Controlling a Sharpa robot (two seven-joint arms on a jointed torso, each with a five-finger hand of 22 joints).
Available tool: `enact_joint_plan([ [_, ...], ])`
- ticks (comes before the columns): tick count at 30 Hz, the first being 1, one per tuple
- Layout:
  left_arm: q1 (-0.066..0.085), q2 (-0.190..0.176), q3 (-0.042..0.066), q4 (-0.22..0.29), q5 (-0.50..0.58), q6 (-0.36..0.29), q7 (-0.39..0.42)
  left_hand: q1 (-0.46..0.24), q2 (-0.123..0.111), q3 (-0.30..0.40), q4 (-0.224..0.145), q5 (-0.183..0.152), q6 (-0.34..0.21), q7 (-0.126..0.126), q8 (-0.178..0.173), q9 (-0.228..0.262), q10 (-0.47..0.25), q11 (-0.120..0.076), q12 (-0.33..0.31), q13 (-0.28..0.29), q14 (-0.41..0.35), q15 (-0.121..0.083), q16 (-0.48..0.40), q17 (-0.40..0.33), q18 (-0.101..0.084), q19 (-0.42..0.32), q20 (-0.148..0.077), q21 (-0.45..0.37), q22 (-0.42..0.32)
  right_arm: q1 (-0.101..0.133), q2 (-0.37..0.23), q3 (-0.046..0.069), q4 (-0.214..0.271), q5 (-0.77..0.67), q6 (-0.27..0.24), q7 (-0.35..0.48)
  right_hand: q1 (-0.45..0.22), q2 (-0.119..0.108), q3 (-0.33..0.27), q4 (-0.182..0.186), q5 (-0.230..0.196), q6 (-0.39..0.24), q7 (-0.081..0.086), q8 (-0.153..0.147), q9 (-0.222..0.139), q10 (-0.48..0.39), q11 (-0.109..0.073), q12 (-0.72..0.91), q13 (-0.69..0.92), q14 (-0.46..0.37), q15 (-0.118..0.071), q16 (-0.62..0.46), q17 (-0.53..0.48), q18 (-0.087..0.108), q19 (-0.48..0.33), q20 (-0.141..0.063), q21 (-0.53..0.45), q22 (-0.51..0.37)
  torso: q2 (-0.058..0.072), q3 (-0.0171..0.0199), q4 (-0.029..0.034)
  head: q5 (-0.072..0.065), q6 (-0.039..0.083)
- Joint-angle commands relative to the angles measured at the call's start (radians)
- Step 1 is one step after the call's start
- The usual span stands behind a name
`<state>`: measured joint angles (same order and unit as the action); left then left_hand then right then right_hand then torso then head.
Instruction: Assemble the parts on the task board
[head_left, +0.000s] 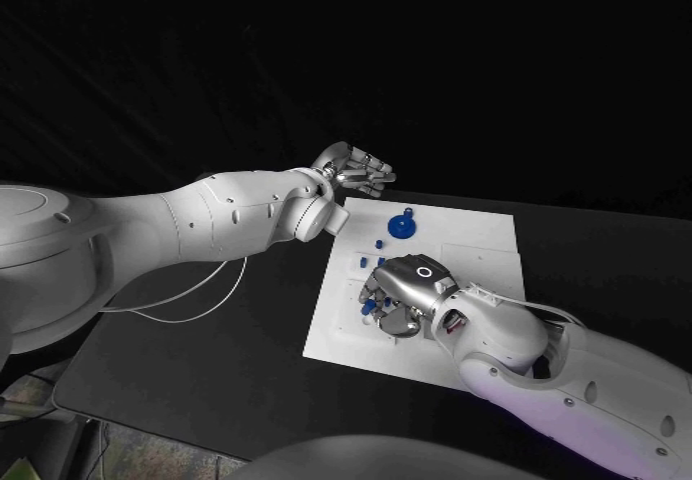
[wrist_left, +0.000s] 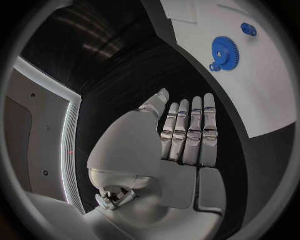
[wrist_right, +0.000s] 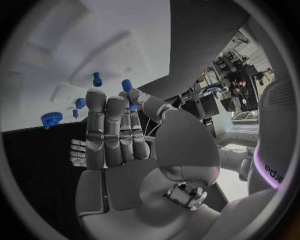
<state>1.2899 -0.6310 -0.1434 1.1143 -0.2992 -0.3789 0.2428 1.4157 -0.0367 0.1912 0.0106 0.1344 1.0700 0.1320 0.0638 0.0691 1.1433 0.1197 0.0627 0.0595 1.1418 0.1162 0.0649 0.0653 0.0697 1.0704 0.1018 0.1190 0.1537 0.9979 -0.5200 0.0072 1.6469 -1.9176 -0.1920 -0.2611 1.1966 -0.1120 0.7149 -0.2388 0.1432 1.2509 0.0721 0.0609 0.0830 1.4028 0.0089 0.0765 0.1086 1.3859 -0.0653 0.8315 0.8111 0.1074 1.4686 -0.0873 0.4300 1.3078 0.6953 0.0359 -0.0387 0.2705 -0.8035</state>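
Observation:
The white task board (head_left: 462, 255) lies in the middle of the black table. A blue gear (head_left: 402, 226) sits near its far left corner, also in the left wrist view as the gear (wrist_left: 226, 50), with a small blue part (wrist_left: 249, 29) beyond it. My left hand (head_left: 356, 170) hovers off that corner, its flat fingers (wrist_left: 187, 130) apart and holding nothing. My right hand (head_left: 404, 295) is well above the board's left side and its small blue parts (head_left: 369, 305). A blue peg (wrist_right: 127, 86) shows at its thumb tip; whether it is pinched is unclear.
More blue pieces (head_left: 379, 242) stand in a row between the gear and my right hand. Another peg (wrist_right: 97, 79) and a small gear (wrist_right: 51, 119) lie past the right fingertips. Black table (head_left: 216, 340) surrounds the board; a white cable (head_left: 188, 300) trails at the left.

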Motion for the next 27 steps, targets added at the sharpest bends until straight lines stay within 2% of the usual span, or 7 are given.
enact_joint_plan([
  [1,0.0,0.002,0.001,0.003,0.002,0.012,0.007,-0.003,0.002,0.001,0.001,-0.007,-0.008,0.001,0.0,0.001,-0.001,0.002,-0.003,-0.001,-0.001,0.005,-0.003,0.001,0.014,-0.003,0.002,-0.005,-0.002,-0.001,0.004,-0.003,-0.004,-0.025,-0.003,0.009,-0.001,0.002,0.005,0.002,-0.003,0.009,0.003,0.003,0.001,0.004,0.0,-0.005,-0.002,0.0,-0.007,-0.001,0.001,0.014,0.04,-0.007,0.007,0.009,0.0,0.0,-0.0009,0.003,-0.003],
  [14,0.0,0.0,0.001,0.004,0.002,0.012,0.007,-0.004,0.003,0.0,0.001,-0.007,-0.008,0.001,0.0,0.001,-0.001,0.002,-0.003,-0.001,-0.002,0.005,-0.003,0.001,0.014,-0.003,0.002,-0.006,-0.002,-0.008,0.007,-0.012,-0.017,-0.029,0.012,0.008,-0.001,0.002,0.005,0.001,-0.003,0.009,0.003,0.003,0.001,0.004,0.0,-0.005,-0.002,0.0,-0.007,-0.001,0.001,0.014,0.04,-0.007,0.006,0.008,0.0,0.0003,-0.0014,0.007,-0.007],
  [27,0.0,-0.001,0.001,0.004,0.002,0.012,0.006,-0.004,0.003,0.0,0.001,-0.007,-0.008,0.001,0.0,0.001,-0.001,0.002,-0.003,-0.001,-0.002,0.005,-0.003,0.001,0.014,-0.003,0.002,-0.006,-0.002,-0.014,0.004,-0.014,-0.01,-0.026,0.02,0.011,-0.001,0.002,0.003,-0.001,-0.003,0.01,0.003,0.004,0.001,0.004,-0.001,-0.005,-0.002,0.0,-0.007,-0.002,0.002,0.013,0.04,-0.008,0.01,0.008,-0.001,0.0003,-0.0014,0.008,-0.009],
])
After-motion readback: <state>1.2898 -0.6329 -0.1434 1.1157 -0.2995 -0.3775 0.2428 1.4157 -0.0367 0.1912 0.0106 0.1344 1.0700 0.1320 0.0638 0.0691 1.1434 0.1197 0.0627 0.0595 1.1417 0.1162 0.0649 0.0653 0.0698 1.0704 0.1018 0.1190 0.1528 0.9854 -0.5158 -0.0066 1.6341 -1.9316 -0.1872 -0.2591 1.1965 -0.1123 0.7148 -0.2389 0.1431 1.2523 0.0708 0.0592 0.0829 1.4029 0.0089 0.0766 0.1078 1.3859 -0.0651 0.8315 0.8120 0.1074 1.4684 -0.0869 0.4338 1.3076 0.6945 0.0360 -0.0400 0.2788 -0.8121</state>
